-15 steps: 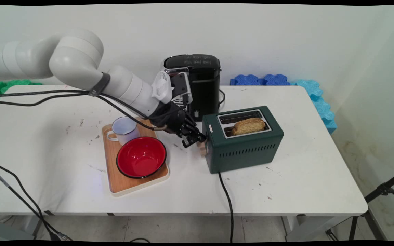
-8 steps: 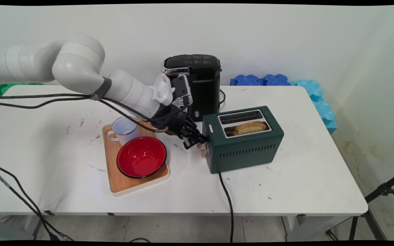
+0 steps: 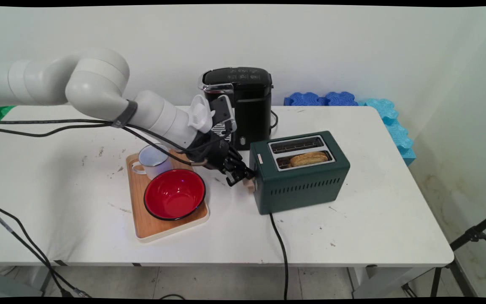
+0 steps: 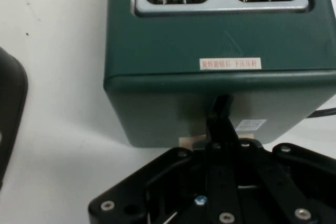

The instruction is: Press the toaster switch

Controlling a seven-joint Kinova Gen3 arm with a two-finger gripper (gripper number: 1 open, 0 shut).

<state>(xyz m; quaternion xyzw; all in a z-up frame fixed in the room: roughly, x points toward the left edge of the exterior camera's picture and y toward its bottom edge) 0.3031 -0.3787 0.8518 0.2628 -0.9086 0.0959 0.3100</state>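
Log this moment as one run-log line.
gripper: on toaster lever, jaws shut | toaster: bread slice low in near slot | tray: red bowl, white mug | behind: coffee machine

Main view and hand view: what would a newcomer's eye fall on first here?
First the dark green toaster at the table's middle, with a slice of toast sunk in its nearer slot. The black pincer presses at the wooden lever on the toaster's left end. Left of it, a red bowl and a white mug stand on a wooden tray.
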